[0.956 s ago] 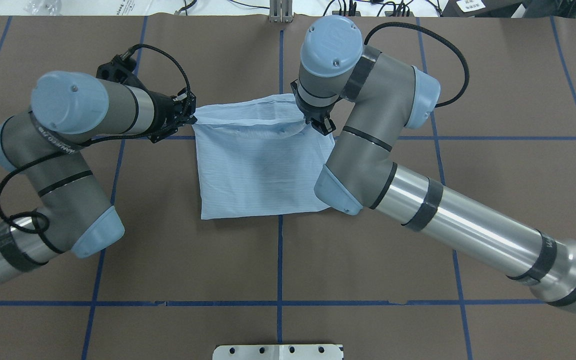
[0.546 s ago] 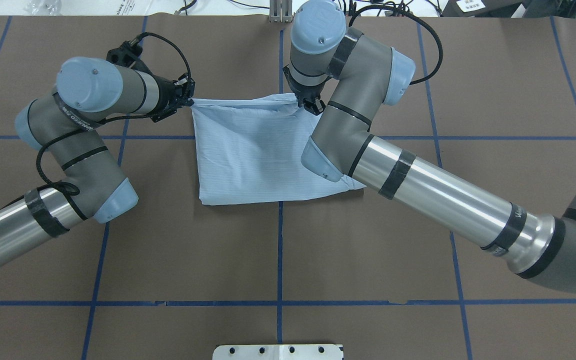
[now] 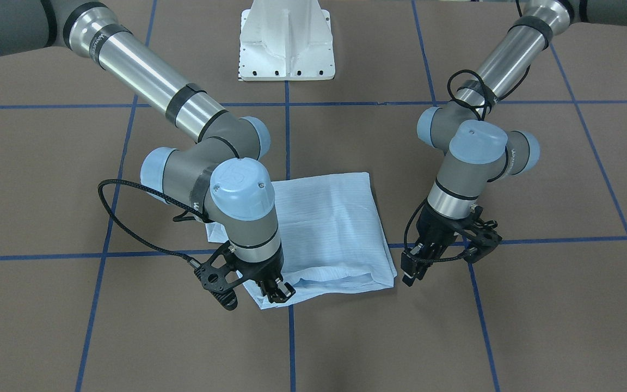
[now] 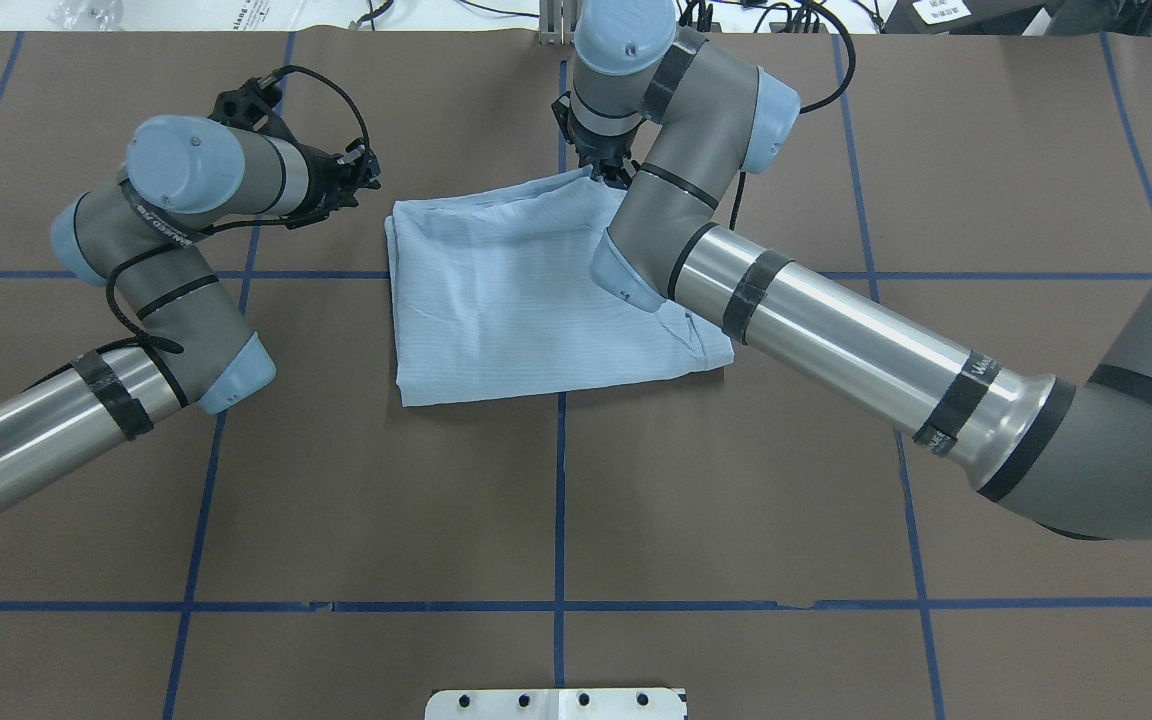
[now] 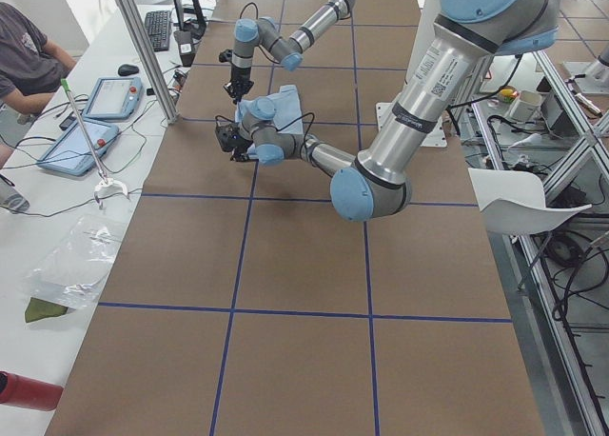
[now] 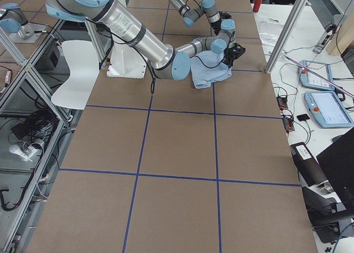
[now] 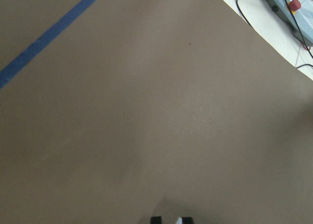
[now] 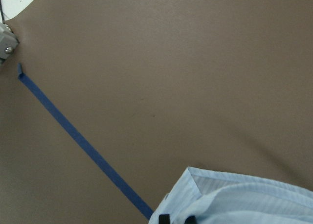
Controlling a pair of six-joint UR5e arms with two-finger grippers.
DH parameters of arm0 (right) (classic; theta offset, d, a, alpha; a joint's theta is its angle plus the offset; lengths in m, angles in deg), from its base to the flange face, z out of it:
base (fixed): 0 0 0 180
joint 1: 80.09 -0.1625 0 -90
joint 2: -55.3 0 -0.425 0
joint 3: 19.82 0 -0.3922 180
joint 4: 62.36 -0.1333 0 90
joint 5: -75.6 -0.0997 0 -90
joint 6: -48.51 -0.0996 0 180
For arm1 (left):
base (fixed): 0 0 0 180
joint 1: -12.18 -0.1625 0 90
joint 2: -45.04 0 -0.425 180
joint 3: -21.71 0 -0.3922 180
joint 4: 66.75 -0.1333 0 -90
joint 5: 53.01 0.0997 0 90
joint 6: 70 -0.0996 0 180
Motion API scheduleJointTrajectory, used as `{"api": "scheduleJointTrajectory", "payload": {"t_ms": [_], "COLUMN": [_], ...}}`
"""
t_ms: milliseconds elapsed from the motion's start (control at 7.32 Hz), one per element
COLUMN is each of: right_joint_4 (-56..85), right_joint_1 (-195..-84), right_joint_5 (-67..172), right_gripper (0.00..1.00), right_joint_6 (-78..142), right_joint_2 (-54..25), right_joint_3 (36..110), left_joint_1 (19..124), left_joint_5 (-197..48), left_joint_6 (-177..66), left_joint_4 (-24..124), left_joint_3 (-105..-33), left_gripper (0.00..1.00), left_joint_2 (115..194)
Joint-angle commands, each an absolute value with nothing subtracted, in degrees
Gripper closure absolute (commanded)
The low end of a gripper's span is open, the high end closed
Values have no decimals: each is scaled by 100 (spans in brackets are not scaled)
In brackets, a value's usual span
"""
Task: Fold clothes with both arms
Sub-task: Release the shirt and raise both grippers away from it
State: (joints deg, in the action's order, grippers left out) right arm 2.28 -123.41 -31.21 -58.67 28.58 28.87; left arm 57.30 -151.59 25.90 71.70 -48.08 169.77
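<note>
The shirt [image 4: 516, 300] lies as a folded, roughly square packet in the middle of the table [image 4: 736, 480], on the far side from the base and across the centre tape line [image 4: 559, 480]. Its near and left edges lie flat. The far edge is a soft doubled fold that looks a little puffed in the front view.

The right gripper [image 3: 276, 288] is down at the far right corner, opening to let go of the cloth. Its wrist view shows striped fabric running up to the fingertips [image 8: 164, 218], and from overhead the far edge is drawn out to a point toward it. Letting go of that corner low down likely lets the top layer settle, so the fold sets square rather than slumping back.

The left gripper [image 3: 416, 268] hangs just beyond the far left corner, apart from the shirt and holding nothing. Its wrist view shows only bare table, with the two tips a narrow gap apart at the bottom edge. Standing clear there probably lets the left corner rest without being dragged; that corner lies rounded and flat.

As a judgement, this fold is nearly laid: one corner is down and the other is being let go. The risk is on the right. If that corner is still stretched as it comes free, the thin cloth could spring back or wrinkle. The right arm [image 4: 836, 340] also lies over the shirt's right edge and hides how that side sits.
</note>
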Motion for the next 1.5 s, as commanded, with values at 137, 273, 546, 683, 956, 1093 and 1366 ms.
{"api": "scheduleJointTrajectory", "payload": {"t_ms": [137,273,546,683,956,1093,1366], "right_joint_4": [337,408,924,1328,1891,2207,3077], "right_joint_1": [-12834,-12948,-13394,-13710,-14535,-15131,-15907], "right_joint_5": [-3743,-3874,-4408,-4550,-5189,-5472,-5518], "right_gripper": [0,0,0,0,0,0,0], "right_joint_6": [-5066,-4585,-3033,-2137,-108,912,2715], "right_joint_2": [2973,2789,1555,1070,-19,-582,-1899], "right_joint_3": [2738,2903,4251,4789,5773,6283,7487], "left_joint_1": [5814,5875,6164,6340,7093,7550,8499], "left_joint_5": [-15206,-15589,-16276,-16488,-17163,-17488,-17911], "left_joint_6": [2405,2143,892,83,-1691,-2805,-5029], "left_joint_4": [7484,7458,7397,7388,7300,7291,6306], "left_joint_3": [-4754,-5042,-6034,-6490,-7221,-7277,-7338], "left_gripper": [0,0,0,0,0,0,0], "left_joint_2": [16950,16767,15942,15400,14310,13930,13645]}}
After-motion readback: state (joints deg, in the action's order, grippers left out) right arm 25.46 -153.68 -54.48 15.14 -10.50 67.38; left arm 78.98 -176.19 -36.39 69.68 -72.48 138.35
